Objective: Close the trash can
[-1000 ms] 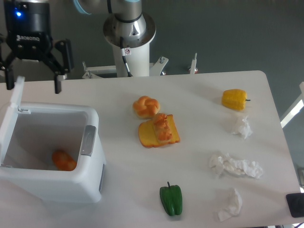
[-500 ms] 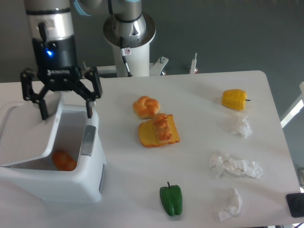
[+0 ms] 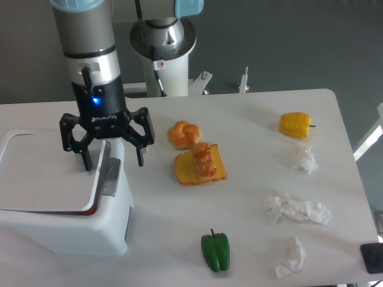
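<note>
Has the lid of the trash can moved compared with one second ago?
Yes. The lid stood upright at the left side of the trash can; now it lies nearly flat over the opening, swung toward the grey latch. The gripper is open.

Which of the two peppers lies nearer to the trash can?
The green pepper, at the front edge; the yellow pepper sits far across the table from the trash can.

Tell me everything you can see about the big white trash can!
The trash can is a big, boxy bin of smooth white plastic with rounded corners, standing upright at the table's left front. Its flat white lid is down, almost shut, though a thin dark gap shows under its front edge. A grey latch sits on its right side. The open gripper hangs over that right edge, one finger at each side of the latch end; I can't tell if it touches.
</note>
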Tool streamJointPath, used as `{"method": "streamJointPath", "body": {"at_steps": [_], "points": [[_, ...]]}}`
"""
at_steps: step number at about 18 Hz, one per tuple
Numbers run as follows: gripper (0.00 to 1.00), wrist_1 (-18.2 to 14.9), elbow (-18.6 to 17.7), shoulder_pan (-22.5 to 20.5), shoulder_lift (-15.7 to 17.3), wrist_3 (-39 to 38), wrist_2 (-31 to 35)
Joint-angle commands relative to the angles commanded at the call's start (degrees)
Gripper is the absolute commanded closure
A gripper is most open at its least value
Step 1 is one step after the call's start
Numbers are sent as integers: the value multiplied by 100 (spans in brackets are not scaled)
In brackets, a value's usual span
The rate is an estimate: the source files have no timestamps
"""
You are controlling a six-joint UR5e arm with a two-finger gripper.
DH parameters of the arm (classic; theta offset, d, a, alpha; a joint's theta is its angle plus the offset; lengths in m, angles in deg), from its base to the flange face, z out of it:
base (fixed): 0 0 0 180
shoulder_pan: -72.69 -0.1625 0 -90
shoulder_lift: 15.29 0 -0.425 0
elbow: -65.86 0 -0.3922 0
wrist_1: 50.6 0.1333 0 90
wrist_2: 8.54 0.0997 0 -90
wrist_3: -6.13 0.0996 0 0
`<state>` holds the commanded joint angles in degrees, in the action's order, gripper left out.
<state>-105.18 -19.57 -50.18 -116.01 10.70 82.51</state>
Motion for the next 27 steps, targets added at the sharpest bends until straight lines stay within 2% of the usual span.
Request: {"method": "streamJointPath", "body": {"at_steps": [13,16,20,27], "points": [[0,0,9,0,-62,-9,9],[0,0,140,-52,-26,-44,-17],[0,-9,176,-561,246,-9,-96],[0,-9,88,-1958,273,211,-211]]}}
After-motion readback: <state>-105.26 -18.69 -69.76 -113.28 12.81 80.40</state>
